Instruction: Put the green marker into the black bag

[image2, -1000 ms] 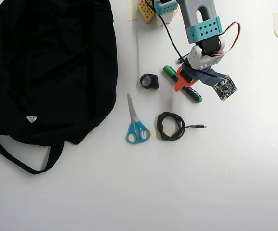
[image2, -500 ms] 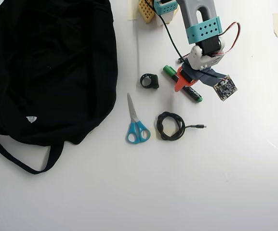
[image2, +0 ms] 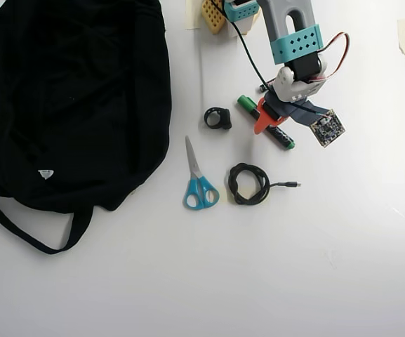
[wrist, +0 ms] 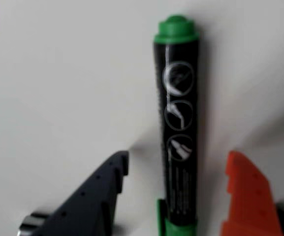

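Bag: the bag (image2: 76, 98) lies at the left of the overhead view, a big soft black fabric shape, slumped and creased, with a tiny white tag on it; what is inside cannot be told.
Strap: a thin black strap (image2: 27, 235) loops out from the bag's lower edge onto the tabletop (image2: 328, 267), which is smooth, plain white.
Scissors: scissors (image2: 197, 179) with pale metal blades and blue plastic handles lie just right of the bag, blades pointing up the view.
Ring: a small black ring-shaped part (image2: 217, 118) sits above the scissors, apart from them.
Cable: a black cable (image2: 248, 184) is wound into a round coil, its plug end trailing right.
Marker: the marker (image2: 247, 105) lies flat on the tabletop, well right of the bag and outside it; round black glossy barrel with white icons, green at both ends, seen close in the wrist view (wrist: 180, 128).
Gripper: the gripper (image2: 276, 119) straddles the marker's middle; jaws spread apart, a dark ridged finger (wrist: 100, 196) left of the barrel and an orange one (wrist: 245, 196) right, neither touching it.
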Robot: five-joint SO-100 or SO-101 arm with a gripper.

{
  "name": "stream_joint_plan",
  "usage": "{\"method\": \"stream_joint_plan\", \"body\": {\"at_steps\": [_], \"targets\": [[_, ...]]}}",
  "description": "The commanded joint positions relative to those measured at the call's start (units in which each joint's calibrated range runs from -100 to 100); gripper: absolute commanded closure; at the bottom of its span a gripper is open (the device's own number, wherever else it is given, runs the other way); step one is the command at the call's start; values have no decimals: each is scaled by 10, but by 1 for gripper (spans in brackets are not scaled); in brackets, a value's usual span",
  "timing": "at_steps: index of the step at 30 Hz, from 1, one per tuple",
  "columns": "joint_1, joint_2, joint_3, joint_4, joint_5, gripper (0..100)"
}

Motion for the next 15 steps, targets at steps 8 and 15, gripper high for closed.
{"method": "stream_joint_plan", "body": {"at_steps": [8, 15], "targets": [[-4, 28, -12, -14, 2, 74], [-4, 30, -12, -21, 2, 75]]}}
